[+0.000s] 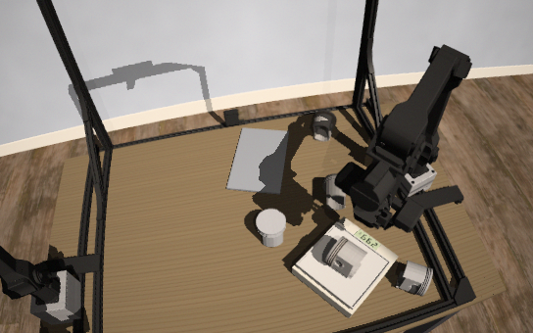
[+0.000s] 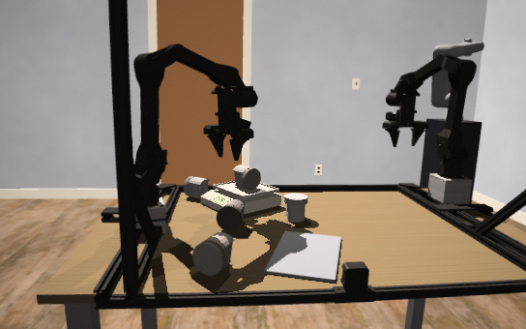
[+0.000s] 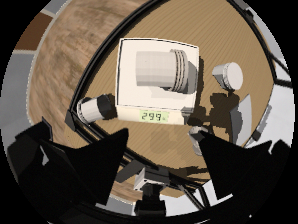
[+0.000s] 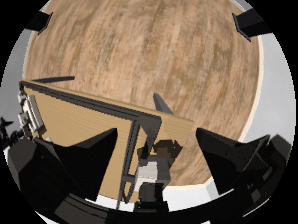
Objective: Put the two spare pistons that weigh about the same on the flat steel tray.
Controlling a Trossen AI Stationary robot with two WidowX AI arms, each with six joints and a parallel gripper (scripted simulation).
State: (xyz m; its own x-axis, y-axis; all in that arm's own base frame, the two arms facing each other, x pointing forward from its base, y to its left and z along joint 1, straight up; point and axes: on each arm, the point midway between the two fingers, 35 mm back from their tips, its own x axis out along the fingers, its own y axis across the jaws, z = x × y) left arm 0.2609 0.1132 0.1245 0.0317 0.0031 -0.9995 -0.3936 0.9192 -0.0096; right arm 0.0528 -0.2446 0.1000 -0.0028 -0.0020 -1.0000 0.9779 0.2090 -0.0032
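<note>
A grey piston (image 1: 354, 260) (image 2: 248, 178) (image 3: 152, 69) lies on its side on the scale (image 1: 318, 278) (image 2: 261, 204) (image 3: 131, 115), whose display reads 299 in the left wrist view. Another piston (image 1: 416, 277) (image 2: 195, 187) (image 3: 93, 110) lies beside the scale. A third (image 1: 270, 222) (image 2: 296, 209) (image 3: 230, 76) stands upright. One piston (image 1: 334, 190) (image 2: 230, 215) (image 3: 197, 145) lies near the display side, another (image 1: 322, 128) (image 2: 212, 255) at the table edge. The flat tray (image 1: 245, 157) (image 2: 319, 258) (image 3: 242, 120) is bare. My left gripper (image 2: 228, 158) (image 3: 164, 133) is open, above the table. My right gripper (image 2: 405, 145) (image 4: 158, 132) is open, high up.
A black frame (image 1: 171, 135) (image 2: 242, 297) borders the wooden table (image 1: 171, 220) (image 2: 411, 232), with uprights at its corners. A small black block (image 1: 231, 117) (image 2: 355, 277) sits on the frame near the tray. The left arm's shadow falls partly across the tray.
</note>
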